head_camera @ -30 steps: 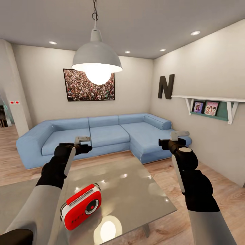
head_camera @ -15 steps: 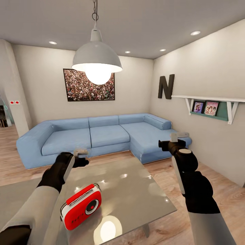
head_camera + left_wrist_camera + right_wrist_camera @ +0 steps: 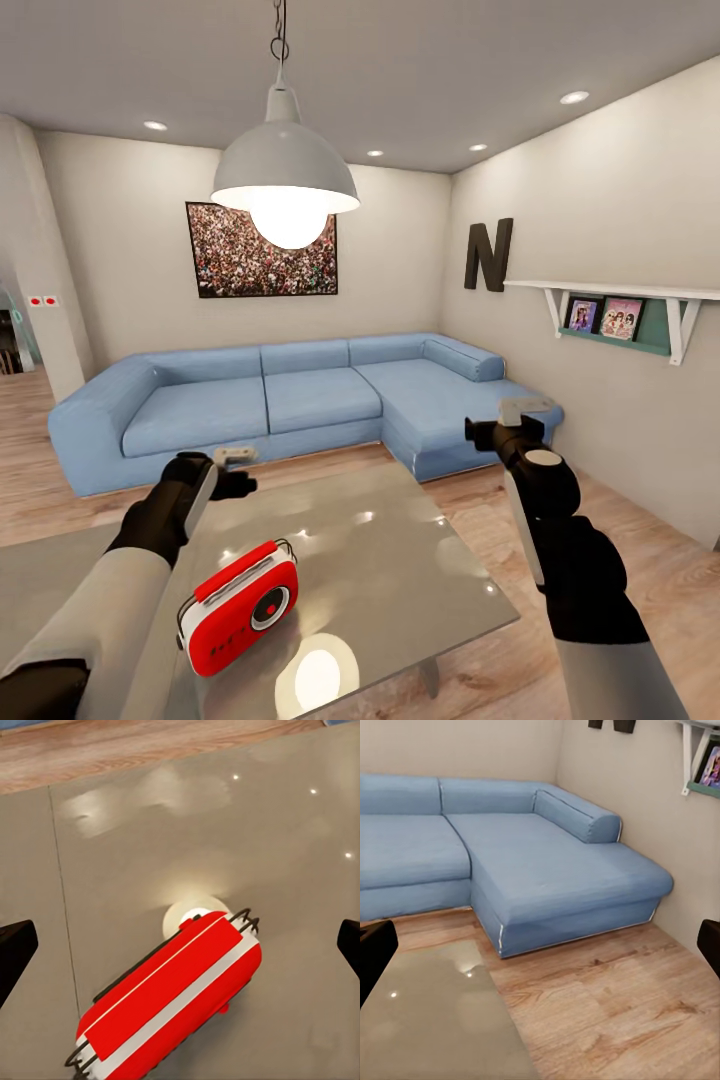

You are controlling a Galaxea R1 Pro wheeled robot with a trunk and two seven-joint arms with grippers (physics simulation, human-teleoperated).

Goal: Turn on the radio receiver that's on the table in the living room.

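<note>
I have the radio receiver (image 3: 238, 607) sitting upright on the glossy grey table (image 3: 400, 560), near the table's front left part, its red face and round dial turned toward me and its thin wire handle over the top. My left gripper (image 3: 236, 456) hangs high above the radio and well clear of it. In the left wrist view the radio (image 3: 169, 1005) lies below the camera with a lamp reflection just behind it, and the two dark fingertips (image 3: 15, 949) sit at opposite edges of the picture, so the fingers are spread wide and hold nothing. My right gripper (image 3: 524, 408) is raised off the table's right side, over the wood floor (image 3: 640, 560), pointing toward the blue sofa (image 3: 290, 400). The right wrist view shows the sofa's chaise (image 3: 555, 870) and a table corner (image 3: 435, 1020), with the fingers (image 3: 373, 952) likewise wide apart and empty. A white pendant lamp (image 3: 285, 175) glows overhead.
</note>
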